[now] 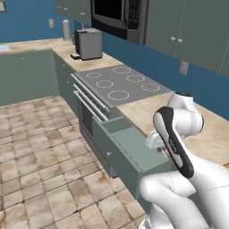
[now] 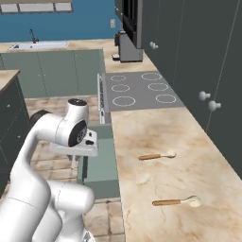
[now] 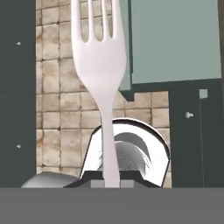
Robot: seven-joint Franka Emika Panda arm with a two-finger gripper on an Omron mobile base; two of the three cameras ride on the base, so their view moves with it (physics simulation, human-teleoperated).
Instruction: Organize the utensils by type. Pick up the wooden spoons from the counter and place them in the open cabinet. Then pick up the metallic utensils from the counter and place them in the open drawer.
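Observation:
My gripper is shut on the handle of a white fork, the metallic utensil, whose tines point away from the hand. In the hand view the fork hangs over the tiled floor, just left of the open grey-green drawer. From the right base view the gripper sits beside the drawer, at its outer side. Two wooden spoons lie on the beige counter, handles pointing left. The open cabinet is out of view.
The drawer sticks out from the counter front next to the stove. A coffee machine stands beyond it, past a microwave. Closed upper cabinets hang over the counter. A dark island stands across the tiled floor.

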